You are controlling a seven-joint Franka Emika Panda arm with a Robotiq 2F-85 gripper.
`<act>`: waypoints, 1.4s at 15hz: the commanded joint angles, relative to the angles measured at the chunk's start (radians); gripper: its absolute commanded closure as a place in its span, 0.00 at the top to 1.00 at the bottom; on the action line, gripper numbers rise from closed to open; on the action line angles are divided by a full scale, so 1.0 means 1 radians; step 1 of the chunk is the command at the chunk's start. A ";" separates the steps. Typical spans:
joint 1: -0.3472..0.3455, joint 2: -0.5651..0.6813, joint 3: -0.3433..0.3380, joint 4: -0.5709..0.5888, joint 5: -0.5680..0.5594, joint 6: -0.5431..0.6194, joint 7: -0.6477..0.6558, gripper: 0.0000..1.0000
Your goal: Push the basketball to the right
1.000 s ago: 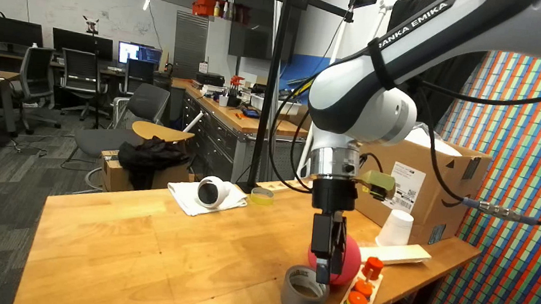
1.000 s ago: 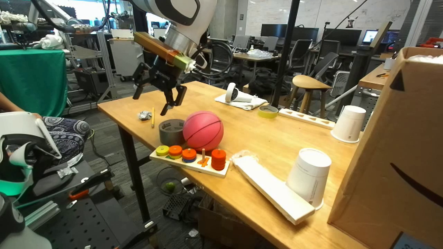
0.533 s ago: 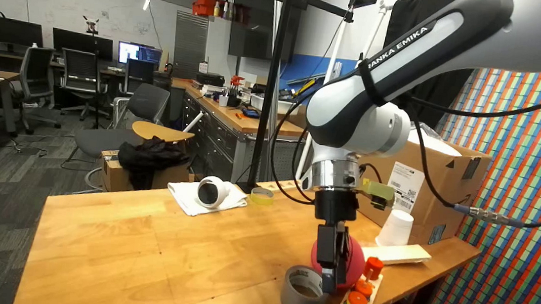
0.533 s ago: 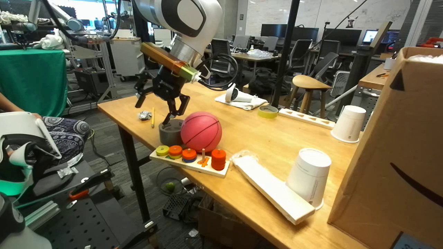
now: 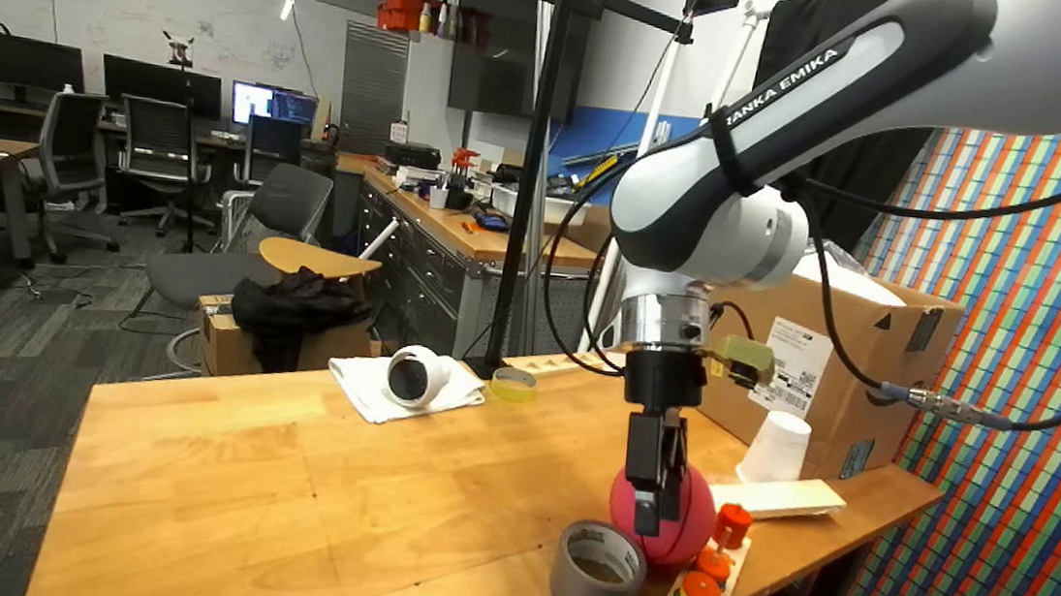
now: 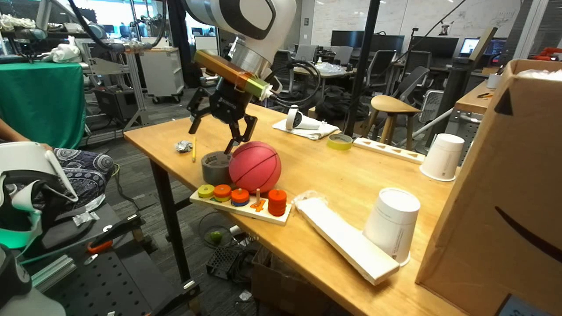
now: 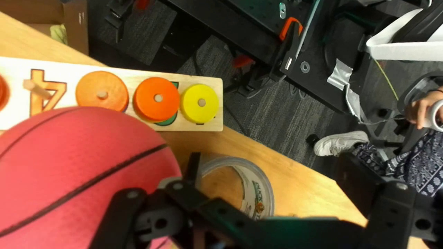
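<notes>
The basketball [image 5: 693, 513] is a pinkish-red ball with dark seams, resting on the table in both exterior views [image 6: 255, 167]. It fills the lower left of the wrist view [image 7: 79, 162]. My gripper [image 6: 210, 141] is open and empty, its fingers spread wide. One fingertip hangs by the ball's upper side, above the grey tape roll [image 6: 215, 170]; whether it touches the ball I cannot tell. The other fingertip is well away from the ball. In an exterior view the gripper [image 5: 647, 523] covers part of the ball. The tape roll also shows in the wrist view [image 7: 265, 183].
A wooden peg board [image 6: 246, 211] with coloured discs lies beside the ball, close to the table edge. A white plank [image 6: 347, 239] and a white cup [image 6: 392, 224] stand farther along. A pencil [image 6: 193, 149] and crumpled foil [image 6: 183, 146] lie beyond the tape roll.
My gripper has come lower and over toward the ball, then risen slightly. The ball shifted a little during the first half second and has stayed put since. The gripper stays open.
</notes>
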 commanded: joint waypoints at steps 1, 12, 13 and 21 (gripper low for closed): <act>-0.014 0.037 -0.010 0.059 -0.041 0.003 0.013 1.00; 0.015 0.000 0.014 0.237 -0.307 0.118 0.087 1.00; 0.019 -0.015 0.016 0.219 -0.357 0.148 0.098 1.00; 0.040 -0.049 0.042 0.087 -0.280 0.042 0.147 1.00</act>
